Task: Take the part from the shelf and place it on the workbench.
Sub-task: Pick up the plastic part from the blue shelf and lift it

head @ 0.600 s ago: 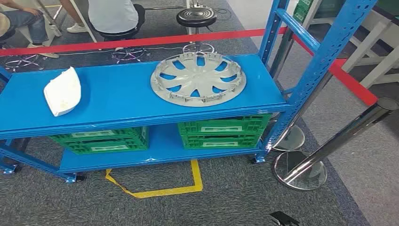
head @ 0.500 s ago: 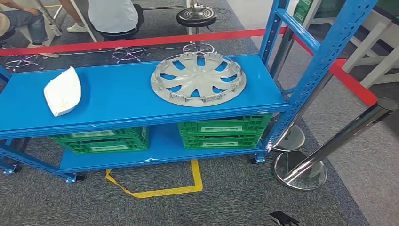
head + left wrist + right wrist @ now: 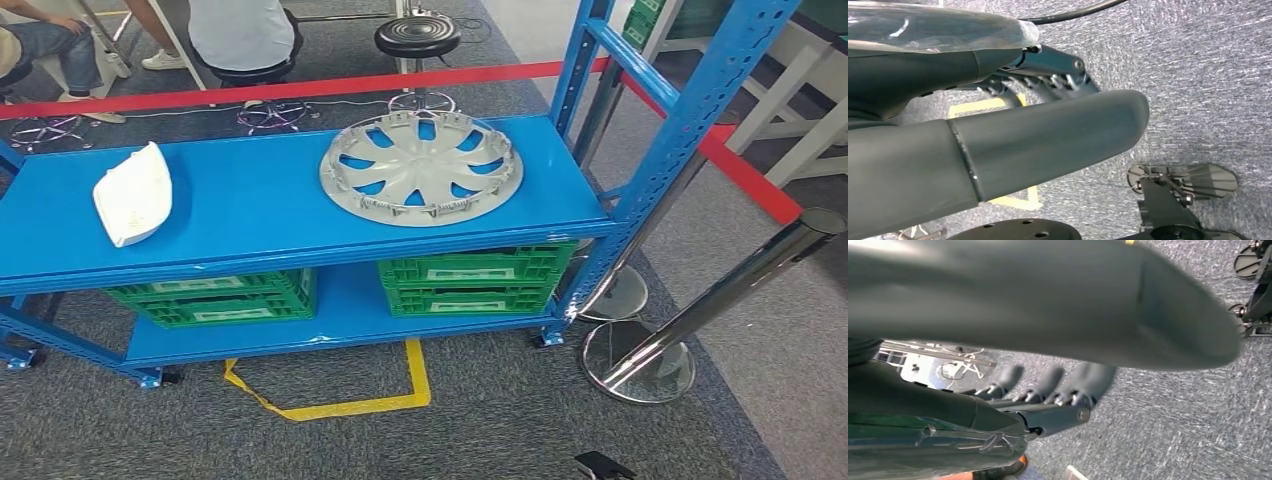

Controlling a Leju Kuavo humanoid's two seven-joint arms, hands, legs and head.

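Note:
A silver wheel cover lies flat on the right half of the blue shelf's top deck. A white curved shell part rests near the deck's left end. My left hand hangs over the grey carpet, away from the shelf, its thumb and fingers holding nothing. My right hand also hangs over the carpet with its fingers loosely apart and nothing in them.
Two stacks of green crates sit on the lower deck. Chrome stanchions with a red belt stand to the right and behind. Yellow tape marks the floor in front. People sit on stools beyond the belt.

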